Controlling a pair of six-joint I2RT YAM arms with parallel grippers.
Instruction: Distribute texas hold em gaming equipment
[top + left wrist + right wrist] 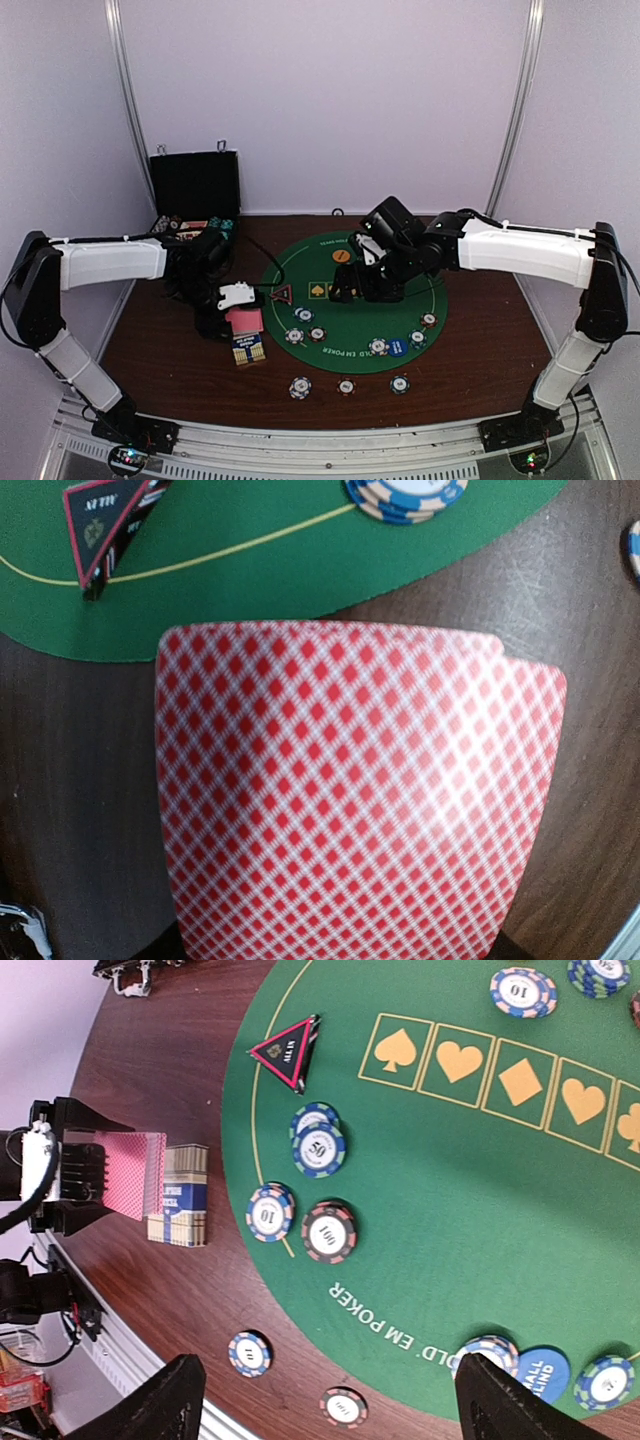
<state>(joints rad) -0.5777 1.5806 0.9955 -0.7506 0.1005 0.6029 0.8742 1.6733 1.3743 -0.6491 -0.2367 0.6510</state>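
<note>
My left gripper (236,304) is shut on pink-backed playing cards (246,320), held above the wood beside the green mat's left edge. In the left wrist view two slightly fanned cards (350,800) hide my fingers. The red-black triangle marker (282,294) stands on the mat's left edge. My right gripper (365,282) hangs open and empty over the mat; its fingertips (150,1405) frame loose chips (249,1352). Stripe-edged chip stacks (318,1145) sit on the mat. A blue disc (397,348) and an orange disc (342,256) lie on the mat.
A blue card box (248,350) lies on the wood just in front of my left gripper. The open black case (195,185) stands at the back left. Three chips (346,386) lie on the wood in front of the green mat (350,310).
</note>
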